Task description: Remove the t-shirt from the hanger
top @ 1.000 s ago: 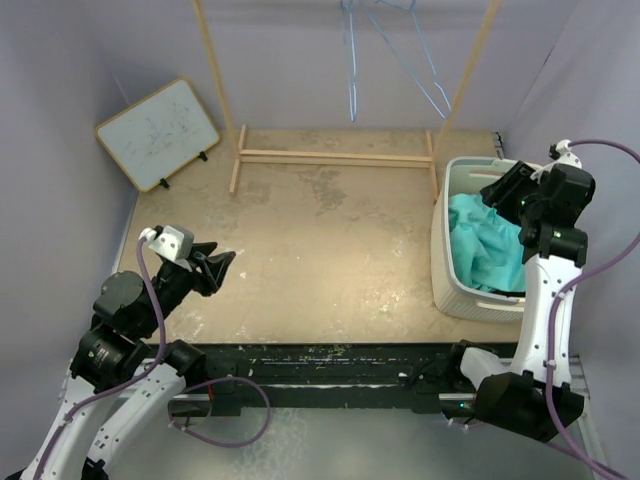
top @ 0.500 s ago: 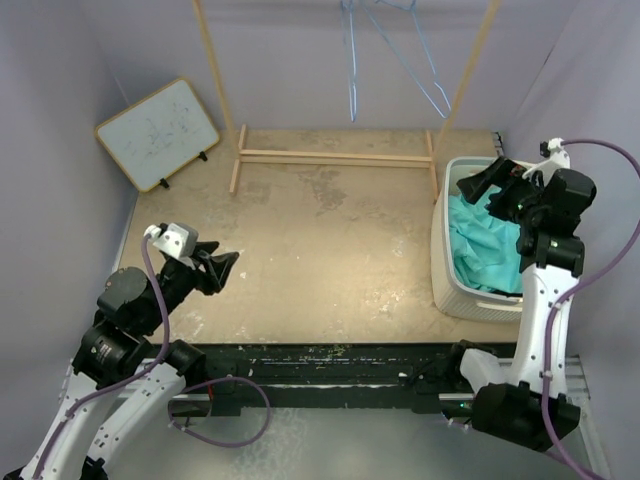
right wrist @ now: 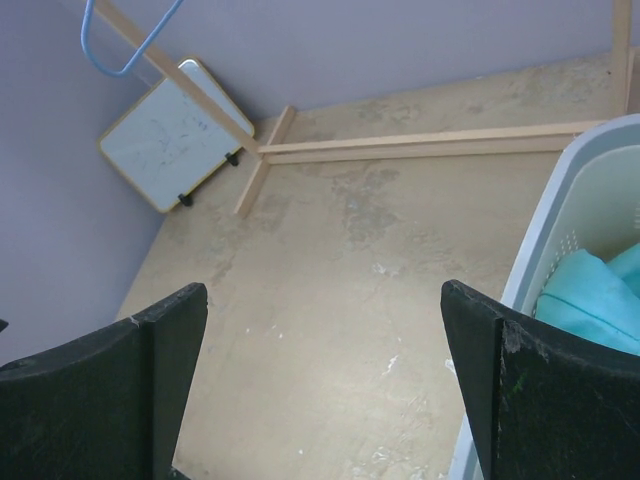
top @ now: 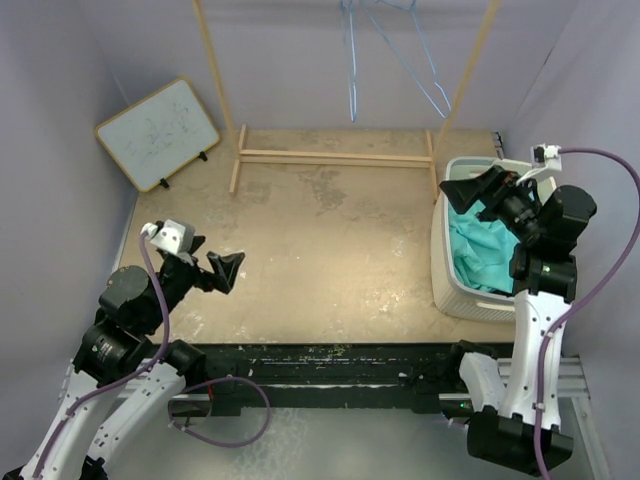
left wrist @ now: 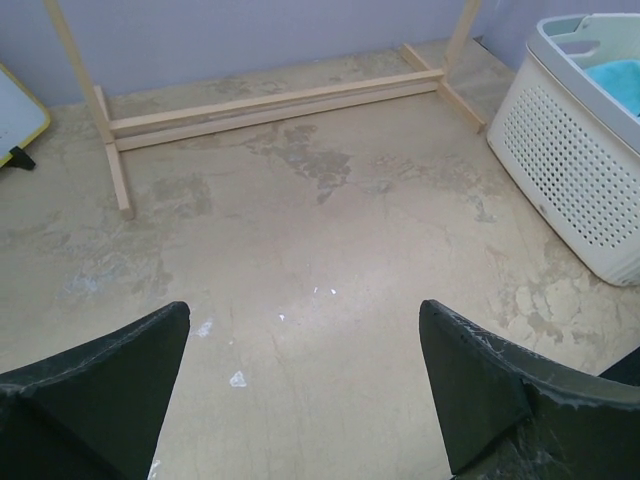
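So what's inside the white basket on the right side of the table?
A crumpled teal t-shirt lies in the basket, filling most of what shows. Anything beneath the cloth, and the basket's floor, is covered and cannot be seen.

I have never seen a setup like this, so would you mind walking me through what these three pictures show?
These are two robot arms bolted at the near edge of a table. The wide picture looks down from above and behind them; the other two come from cameras on each wrist, so the dark wedges at the bottom are that arm's own fingers. The left gripper and right gripper are both open and hold nothing. On the table stand a wooden rack with blue wire hangers, a whiteboard against the wall, and a white basket with a teal t-shirt crumpled inside.
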Robot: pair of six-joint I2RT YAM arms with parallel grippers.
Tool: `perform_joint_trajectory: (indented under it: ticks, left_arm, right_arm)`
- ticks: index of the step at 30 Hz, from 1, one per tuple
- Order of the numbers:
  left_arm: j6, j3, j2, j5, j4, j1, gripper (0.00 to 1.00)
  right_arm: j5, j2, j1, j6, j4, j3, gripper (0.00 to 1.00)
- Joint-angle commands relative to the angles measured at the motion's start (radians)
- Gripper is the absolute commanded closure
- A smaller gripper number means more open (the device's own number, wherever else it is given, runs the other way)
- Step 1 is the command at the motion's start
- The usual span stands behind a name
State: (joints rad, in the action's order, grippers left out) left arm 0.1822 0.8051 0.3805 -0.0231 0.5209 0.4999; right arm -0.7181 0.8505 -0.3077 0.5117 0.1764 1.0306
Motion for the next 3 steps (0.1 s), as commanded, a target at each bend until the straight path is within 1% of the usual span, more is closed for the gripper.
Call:
perform_joint_trajectory:
  ticks: [1,3]
  left_arm:
    - [0.02,0.018,0.005,-0.026,-0.012,-0.001,0.01]
    - [0.019,0.017,0.006,-0.024,-0.013,-0.001,0.01]
  right_arm:
    - [0.051,-0.017,0.0,-0.031,-0.005,0.011,0.0]
    - [0.055,-0.014,0.001,-0.019,-0.007,0.005,0.0]
